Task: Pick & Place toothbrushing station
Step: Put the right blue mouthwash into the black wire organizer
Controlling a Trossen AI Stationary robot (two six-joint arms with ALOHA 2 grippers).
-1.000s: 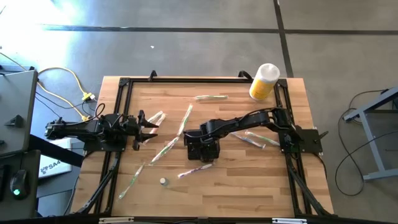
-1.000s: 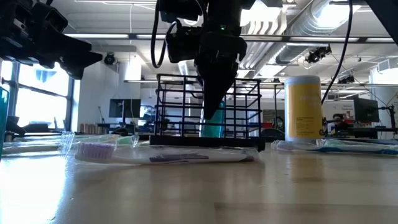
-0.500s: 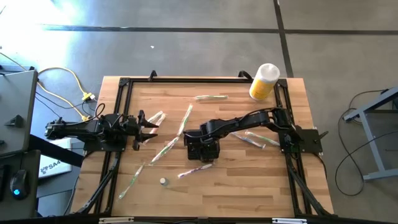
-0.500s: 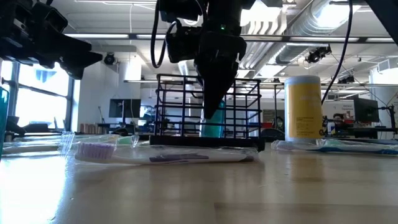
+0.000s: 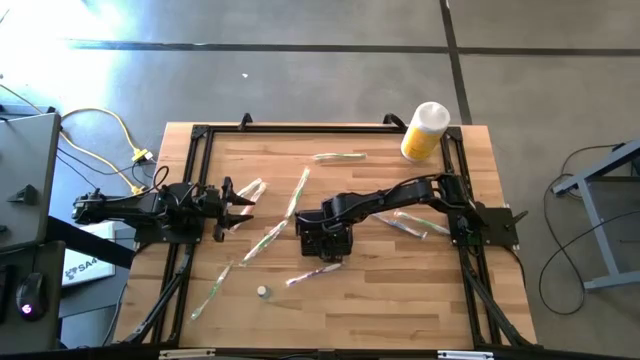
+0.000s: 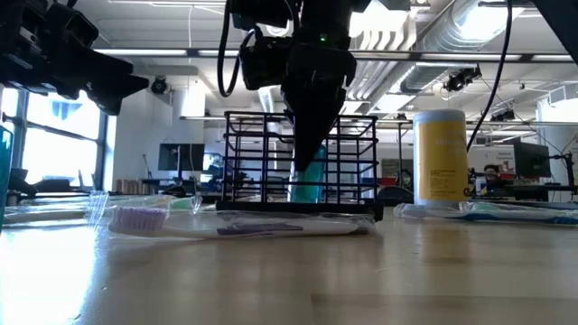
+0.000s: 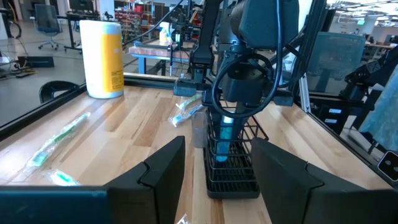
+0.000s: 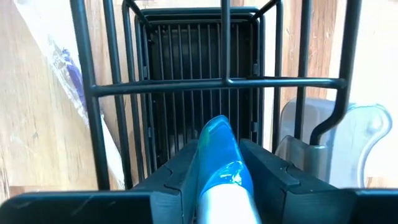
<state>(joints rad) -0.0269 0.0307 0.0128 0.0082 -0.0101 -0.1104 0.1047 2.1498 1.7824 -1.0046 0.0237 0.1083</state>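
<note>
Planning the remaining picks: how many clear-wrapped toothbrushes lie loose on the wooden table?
At least 8 clear-wrapped toothbrushes: one near the far edge, four middle-left, one front-left, one before the black wire rack, one under the right arm, where another may hide.

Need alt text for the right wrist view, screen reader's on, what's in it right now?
The right gripper holds a blue toothpaste-like tube between its fingers, pointing it down into the black wire toothbrushing station on the wooden table. A clear-wrapped toothbrush lies beside the station.
</note>
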